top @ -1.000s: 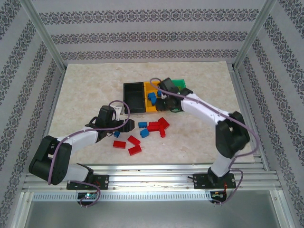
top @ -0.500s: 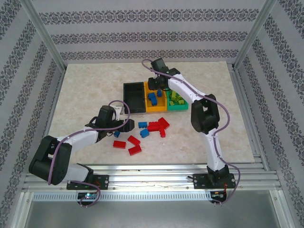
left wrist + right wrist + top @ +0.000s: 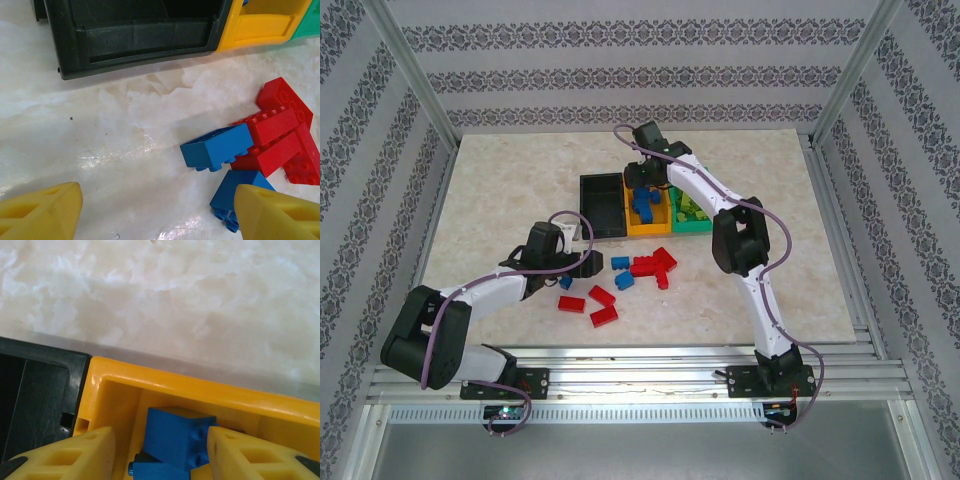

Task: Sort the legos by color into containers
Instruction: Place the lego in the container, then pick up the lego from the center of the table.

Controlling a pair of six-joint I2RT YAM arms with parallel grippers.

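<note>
The black bin, orange-yellow bin and green bin stand side by side mid-table. My right gripper hangs over the far end of the orange-yellow bin, open. A blue brick sits between its fingers against the right pad, apart from the left one, above another blue brick. My left gripper is open and low over bare table. Just right of it lie two blue bricks and a heap of red bricks.
Loose red bricks and a blue one lie near the front, close to the left arm. Yellow-green bricks fill the green bin. The black bin's near wall is just ahead of the left gripper. Patterned walls enclose the table.
The right arm has swung from beside the green bin to the far end of the orange-yellow bin, and its jaws have parted. The left arm has not moved.
</note>
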